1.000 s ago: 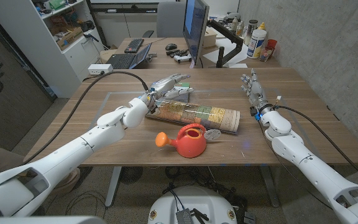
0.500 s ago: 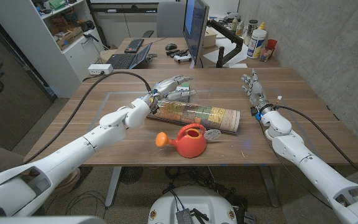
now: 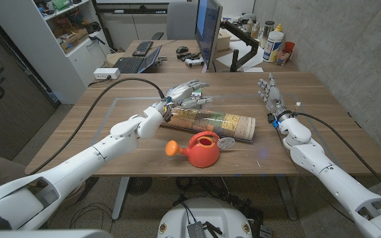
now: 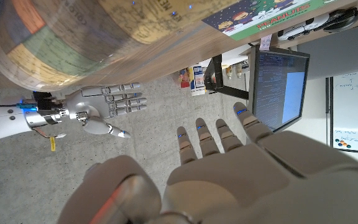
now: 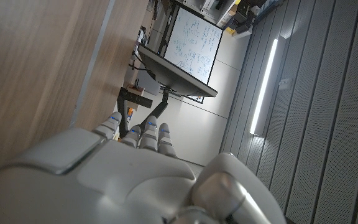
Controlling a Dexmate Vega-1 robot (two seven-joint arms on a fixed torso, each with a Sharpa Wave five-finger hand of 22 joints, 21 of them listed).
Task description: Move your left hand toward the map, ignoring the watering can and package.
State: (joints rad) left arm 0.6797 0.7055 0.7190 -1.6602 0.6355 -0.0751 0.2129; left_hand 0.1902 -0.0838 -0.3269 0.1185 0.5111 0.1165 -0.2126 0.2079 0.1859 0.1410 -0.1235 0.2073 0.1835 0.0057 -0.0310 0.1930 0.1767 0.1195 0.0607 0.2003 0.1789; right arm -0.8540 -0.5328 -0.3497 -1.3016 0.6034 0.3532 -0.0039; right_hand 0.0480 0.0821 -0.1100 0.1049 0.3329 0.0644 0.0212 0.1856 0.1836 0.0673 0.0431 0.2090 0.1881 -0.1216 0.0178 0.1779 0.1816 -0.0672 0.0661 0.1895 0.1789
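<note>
The map (image 3: pixel 213 122) is a rolled sheet with coloured patches, lying across the middle of the wooden table (image 3: pixel 323 99). My left hand (image 3: pixel 184 92) hovers over the roll's far left end with its fingers spread and nothing in it. The package (image 3: pixel 200 102) lies just beyond the hand, partly hidden by it. A red watering can (image 3: pixel 204 149) with an orange spout stands in front of the map. My right hand (image 3: pixel 270 92) stands upright at the table's right, fingers straight, holding nothing. The left wrist view looks past my left hand (image 4: pixel 229 162) to the map (image 4: pixel 61 43), the package (image 4: pixel 260 14) and my right hand (image 4: pixel 101 109).
A small grey disc (image 3: pixel 227 142) lies by the watering can. A black cable (image 3: pixel 111 82) trails over the table's left part. Behind the table stands a monitor (image 3: pixel 208 30), a desk with a laptop (image 3: pixel 134 63) and several bottles (image 3: pixel 274 43).
My left hand has moved a little to the right and farther out, closer over the map's left end. The right hand, map and watering can have not moved.
</note>
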